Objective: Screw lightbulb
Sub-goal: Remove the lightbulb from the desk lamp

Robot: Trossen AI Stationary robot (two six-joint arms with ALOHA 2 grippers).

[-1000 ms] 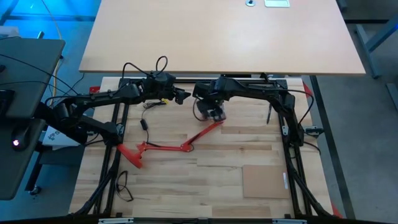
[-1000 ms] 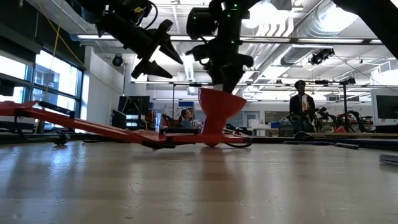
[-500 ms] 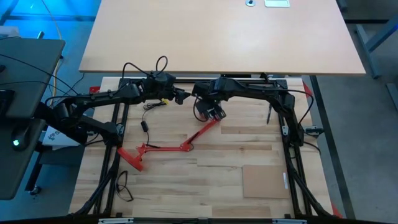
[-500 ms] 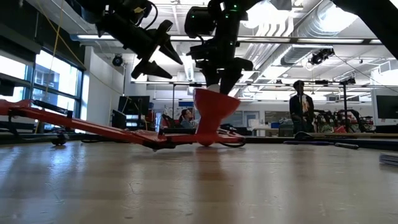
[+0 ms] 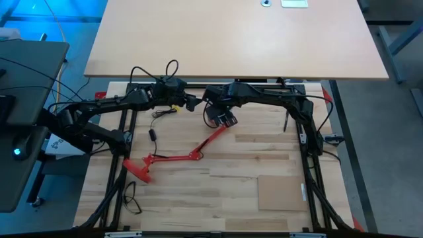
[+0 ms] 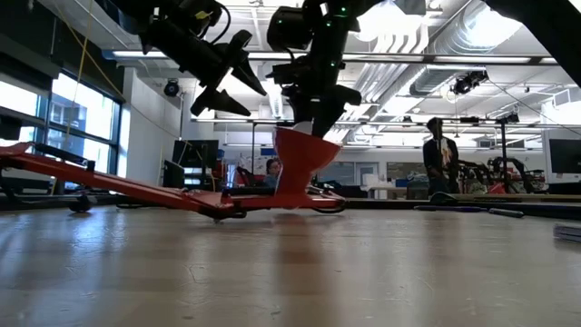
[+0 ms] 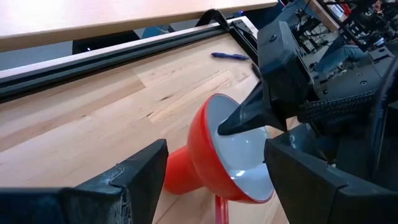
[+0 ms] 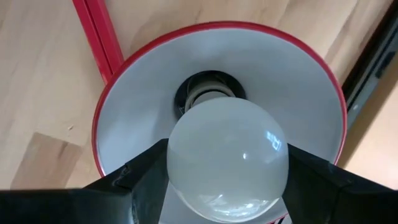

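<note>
The bulb [image 8: 227, 158] sits clamped in the right hand [image 8: 227, 186], its base pointing into the dark socket [image 8: 208, 93] at the centre of the shade [image 8: 130, 124]; the wrist view shows the base at the socket mouth, though whether the threads have caught is hidden. From the side, a pale sliver of the bulb [image 6: 304, 123] shows just above the shade's rim [image 6: 304, 136], with the right hand [image 6: 313, 100] pressing down into it. Over the last second the shade has slid toward the left arm's side and tilted, and the red lamp arm [image 5: 175, 157] has swung with it across the bench [image 5: 264, 158], its foot [image 5: 137, 170] shifting too. I read this as the lamp being dragged by the right hand's push or twist rather than standing firm, so turning effort may be going into moving the lamp instead of seating the thread. The left hand [image 5: 192, 101] hovers above and beside the shade, fingers spread wide and holding nothing; its wrist view looks straight at the shade [image 7: 217, 149] between its fingers [image 7: 140, 171]. Bracing the shade with that free hand looks like what the next turn needs. A person [image 6: 440, 154] stands far behind the shade, well off the bench.
</note>
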